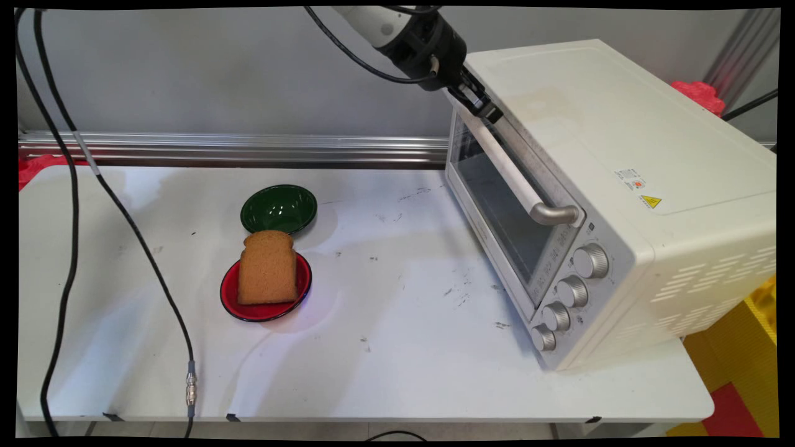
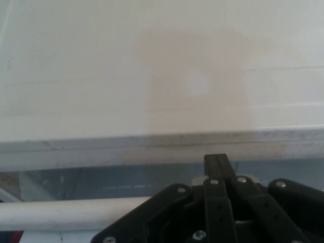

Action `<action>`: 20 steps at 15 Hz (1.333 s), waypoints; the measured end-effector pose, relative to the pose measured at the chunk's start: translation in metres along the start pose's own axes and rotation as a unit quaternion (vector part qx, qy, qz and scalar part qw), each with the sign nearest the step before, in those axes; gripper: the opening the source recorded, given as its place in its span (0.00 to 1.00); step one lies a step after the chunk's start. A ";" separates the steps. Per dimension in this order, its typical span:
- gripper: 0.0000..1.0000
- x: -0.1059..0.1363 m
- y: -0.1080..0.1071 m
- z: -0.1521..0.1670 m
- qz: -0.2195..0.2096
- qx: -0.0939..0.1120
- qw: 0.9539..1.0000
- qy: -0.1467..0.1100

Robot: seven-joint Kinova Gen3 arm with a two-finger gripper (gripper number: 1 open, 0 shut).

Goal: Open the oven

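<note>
My gripper (image 1: 483, 107) is shut, its fingers pressed together, at the upper far corner of the cream toaster oven's (image 1: 621, 155) closed door. In the hand view the joined fingertips (image 2: 217, 163) stick up just below the oven's top edge (image 2: 152, 136), with the white door handle (image 2: 61, 212) running off to the left beside the linkage. In the main view that handle (image 1: 515, 180) runs along the top of the glass door (image 1: 497, 211). I cannot tell whether the fingers touch the handle. Nothing is held between them.
A slice of brown bread (image 1: 268, 268) lies on a red plate (image 1: 230, 298) at the middle left of the table. An empty green bowl (image 1: 279, 208) sits just behind it. Black cables (image 1: 68, 205) hang down on the left. Several knobs (image 1: 571, 292) line the oven's front.
</note>
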 end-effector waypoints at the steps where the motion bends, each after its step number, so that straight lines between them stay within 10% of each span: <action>1: 0.00 0.000 0.000 0.003 0.000 0.000 1.000 0.000; 20: 0.00 -0.020 -0.001 0.026 0.010 -0.010 1.000 -0.011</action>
